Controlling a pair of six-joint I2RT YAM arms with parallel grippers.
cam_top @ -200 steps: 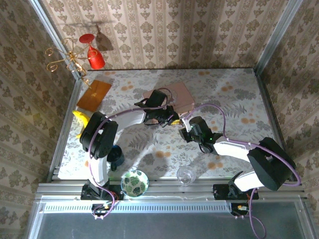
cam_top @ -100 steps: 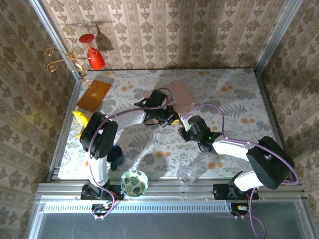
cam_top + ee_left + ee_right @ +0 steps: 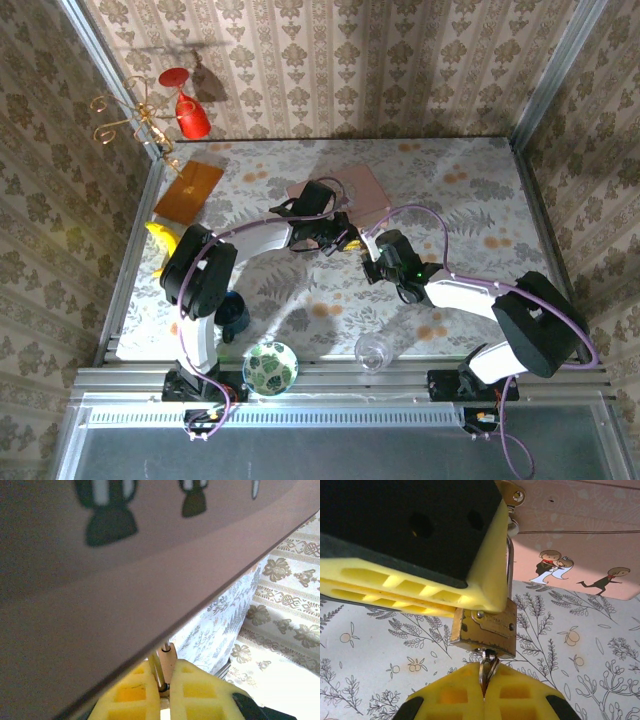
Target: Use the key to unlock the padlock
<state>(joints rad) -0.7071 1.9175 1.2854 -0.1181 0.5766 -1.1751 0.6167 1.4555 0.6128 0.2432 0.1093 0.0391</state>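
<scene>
The right claw [image 3: 484, 682], at the bottom centre of its wrist view, is pressed together on the key [image 3: 488, 661]. The key's tip meets the lower edge of the padlock [image 3: 487, 629] just above it. The left claw [image 3: 161, 679] is closed too, pinching the padlock's thin shackle at the bottom of its own view. In the right wrist view its yellow finger covers the padlock's upper left. The pink box [image 3: 580, 540] sits at upper right on the floral surface [image 3: 380, 645].
</scene>
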